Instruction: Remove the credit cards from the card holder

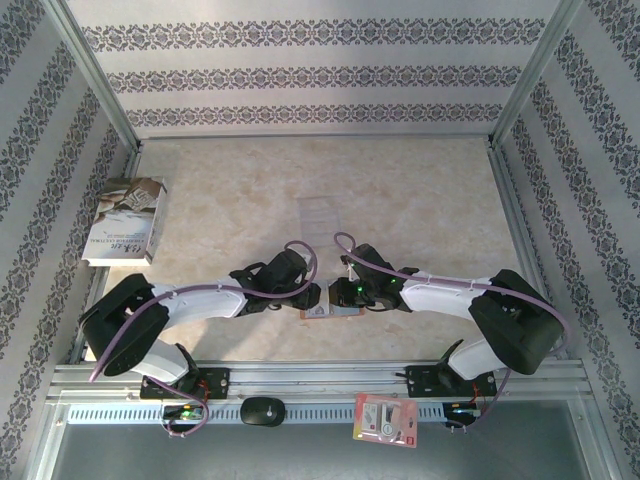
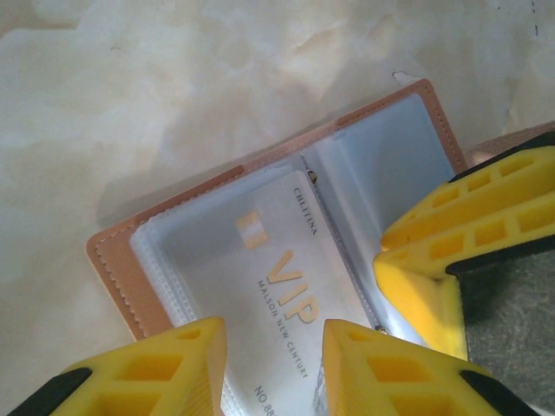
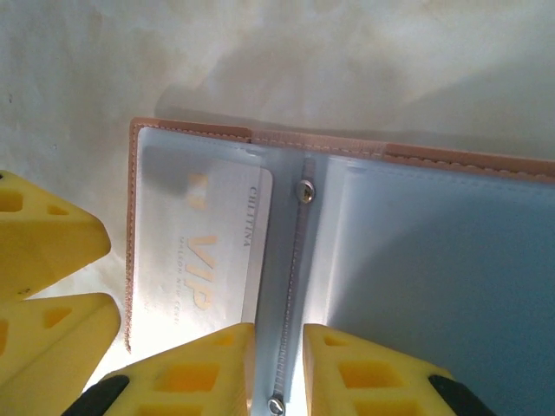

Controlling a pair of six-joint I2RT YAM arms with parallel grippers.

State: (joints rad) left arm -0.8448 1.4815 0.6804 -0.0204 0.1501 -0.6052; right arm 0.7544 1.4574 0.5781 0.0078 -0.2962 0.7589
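Top view: the card holder lay open on the table between both arms. Left wrist: the left jaws stood apart astride a pocketed credit card, likely to draw it out. Right wrist: the right jaws, narrowly apart, straddled the spine, seemingly steadying the holder.

Probably a lab booth: aluminium frame, wallpapered walls.
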